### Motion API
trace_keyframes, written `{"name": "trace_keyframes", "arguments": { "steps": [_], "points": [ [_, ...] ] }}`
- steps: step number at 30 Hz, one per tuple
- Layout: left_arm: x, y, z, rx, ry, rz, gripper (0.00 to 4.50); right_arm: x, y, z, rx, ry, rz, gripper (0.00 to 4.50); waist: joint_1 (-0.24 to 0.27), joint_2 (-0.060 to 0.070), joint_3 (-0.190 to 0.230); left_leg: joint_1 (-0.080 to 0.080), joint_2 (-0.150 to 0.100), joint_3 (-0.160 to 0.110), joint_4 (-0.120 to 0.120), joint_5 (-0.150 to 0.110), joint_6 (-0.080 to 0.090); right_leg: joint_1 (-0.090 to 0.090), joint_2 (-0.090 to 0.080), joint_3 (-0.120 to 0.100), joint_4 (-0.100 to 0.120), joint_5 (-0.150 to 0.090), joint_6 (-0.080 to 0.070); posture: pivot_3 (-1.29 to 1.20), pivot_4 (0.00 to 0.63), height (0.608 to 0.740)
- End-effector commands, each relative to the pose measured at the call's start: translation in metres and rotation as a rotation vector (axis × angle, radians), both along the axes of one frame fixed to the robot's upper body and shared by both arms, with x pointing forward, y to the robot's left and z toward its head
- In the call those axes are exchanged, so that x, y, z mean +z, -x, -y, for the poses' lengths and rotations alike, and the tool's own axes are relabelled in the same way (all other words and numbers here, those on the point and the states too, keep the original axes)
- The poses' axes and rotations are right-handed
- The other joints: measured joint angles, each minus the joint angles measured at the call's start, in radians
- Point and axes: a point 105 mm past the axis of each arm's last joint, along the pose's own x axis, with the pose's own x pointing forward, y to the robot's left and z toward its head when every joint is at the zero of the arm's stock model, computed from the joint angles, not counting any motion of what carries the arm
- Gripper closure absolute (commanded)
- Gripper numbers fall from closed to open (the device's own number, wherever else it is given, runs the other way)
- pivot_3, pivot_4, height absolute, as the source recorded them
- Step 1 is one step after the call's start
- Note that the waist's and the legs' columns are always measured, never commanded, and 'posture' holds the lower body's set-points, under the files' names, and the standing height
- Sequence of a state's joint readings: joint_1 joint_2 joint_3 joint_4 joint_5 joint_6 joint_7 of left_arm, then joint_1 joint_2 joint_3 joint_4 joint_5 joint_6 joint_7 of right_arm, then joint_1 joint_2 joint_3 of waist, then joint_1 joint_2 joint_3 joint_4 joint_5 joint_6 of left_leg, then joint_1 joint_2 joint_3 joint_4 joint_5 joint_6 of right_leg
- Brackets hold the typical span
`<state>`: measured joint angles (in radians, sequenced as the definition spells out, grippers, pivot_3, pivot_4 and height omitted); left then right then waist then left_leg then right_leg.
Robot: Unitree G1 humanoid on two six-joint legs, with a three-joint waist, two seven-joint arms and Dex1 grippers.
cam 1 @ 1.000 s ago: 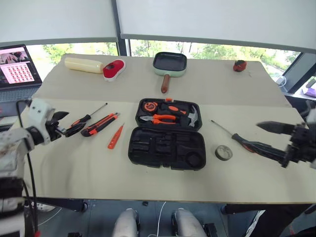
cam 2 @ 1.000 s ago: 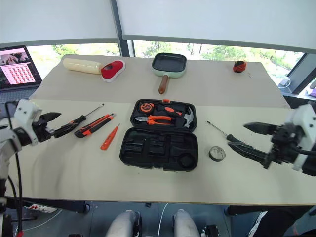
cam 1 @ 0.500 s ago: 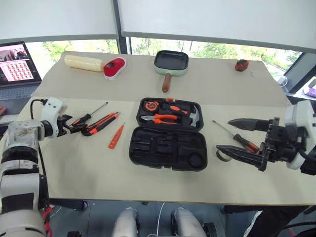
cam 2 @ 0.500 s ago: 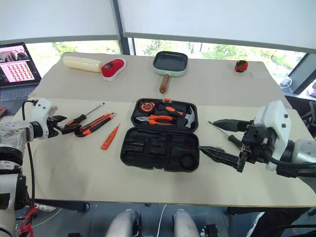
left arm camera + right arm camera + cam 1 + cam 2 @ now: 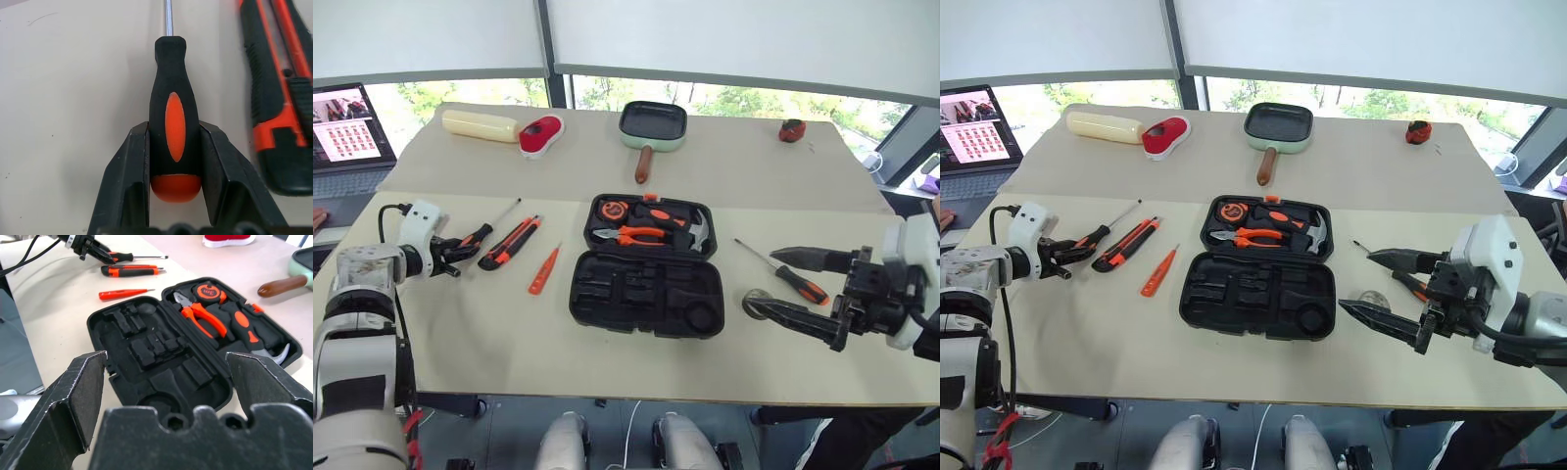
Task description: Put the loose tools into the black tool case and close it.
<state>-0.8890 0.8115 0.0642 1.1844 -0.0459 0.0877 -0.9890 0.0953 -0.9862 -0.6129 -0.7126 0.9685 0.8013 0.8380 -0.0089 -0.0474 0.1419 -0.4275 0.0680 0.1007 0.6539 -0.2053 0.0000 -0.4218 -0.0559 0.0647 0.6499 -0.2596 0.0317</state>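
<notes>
The black tool case lies open at the table's middle, with pliers, a hammer and a tape measure in its far half. At the left, my left gripper is shut on the handle of an orange-and-black screwdriver, its fingers pressed on both sides. Beside it lie the utility knife and the tester pen. At the right, my right gripper hangs open over the second screwdriver and the tape roll, which its lower finger partly hides.
On the far half of the table are a green pan, a red-and-white shoe, a cream cylinder and a small red object. A laptop stands off the left edge.
My left gripper has lowered onto the left screwdriver and closed on its handle. The right gripper has drifted a little toward the case, still open.
</notes>
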Motion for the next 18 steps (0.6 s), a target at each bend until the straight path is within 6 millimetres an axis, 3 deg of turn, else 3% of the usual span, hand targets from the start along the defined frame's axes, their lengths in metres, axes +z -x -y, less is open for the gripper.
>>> {"name": "trace_keyframes", "arguments": {
  "steps": [1,3,5,9,12,18],
  "points": [
    [0.074,-0.018,0.044,-0.239,0.03,0.255,3.62,0.005,0.005,0.005,-0.009,0.018,0.055,0.0,0.009,0.0,0.0,-0.004,0.0,-0.003,0.004,0.0,0.0,0.0,0.0,-0.003,0.0,0.0,0.0,0.0,0.15,0.74],
    [0.088,-0.017,0.063,-0.351,0.019,0.293,3.62,0.002,0.006,0.008,-0.017,0.027,0.046,0.0,0.021,-0.001,0.0,-0.007,0.0,-0.006,0.007,-0.001,0.001,0.0,0.0,-0.005,0.0,0.001,0.001,0.0,0.15,0.74],
    [0.1,-0.009,0.109,-0.605,-0.071,0.333,3.62,-0.004,0.007,0.014,-0.043,0.024,0.031,0.0,0.024,-0.001,0.0,-0.008,-0.001,-0.006,0.008,-0.001,0.001,0.0,-0.001,-0.005,-0.001,0.002,0.002,0.0,0.15,0.74],
    [0.082,0.017,0.18,-0.986,-0.18,0.297,3.62,-0.015,0.004,0.027,-0.115,0.012,0.012,0.0,0.029,-0.001,0.0,-0.008,-0.002,-0.007,0.009,-0.001,0.002,0.002,-0.002,-0.006,-0.001,0.002,0.003,0.0,0.15,0.74],
    [0.063,0.019,0.205,-1.097,-0.28,0.296,3.62,-0.019,0.006,0.032,-0.15,0.007,0.011,0.0,0.016,-0.001,0.0,-0.007,-0.002,-0.009,0.01,-0.001,0.002,0.002,0.0,-0.005,-0.001,0.002,0.003,0.0,0.15,0.74],
    [0.027,0.015,0.223,-1.184,-0.383,0.253,3.62,-0.022,0.01,0.037,-0.21,0.004,0.027,0.0,0.009,-0.001,0.0,-0.007,-0.002,-0.011,0.01,-0.001,0.002,0.002,0.001,-0.004,0.0,0.002,0.003,0.0,0.15,0.74]
  ]
}}
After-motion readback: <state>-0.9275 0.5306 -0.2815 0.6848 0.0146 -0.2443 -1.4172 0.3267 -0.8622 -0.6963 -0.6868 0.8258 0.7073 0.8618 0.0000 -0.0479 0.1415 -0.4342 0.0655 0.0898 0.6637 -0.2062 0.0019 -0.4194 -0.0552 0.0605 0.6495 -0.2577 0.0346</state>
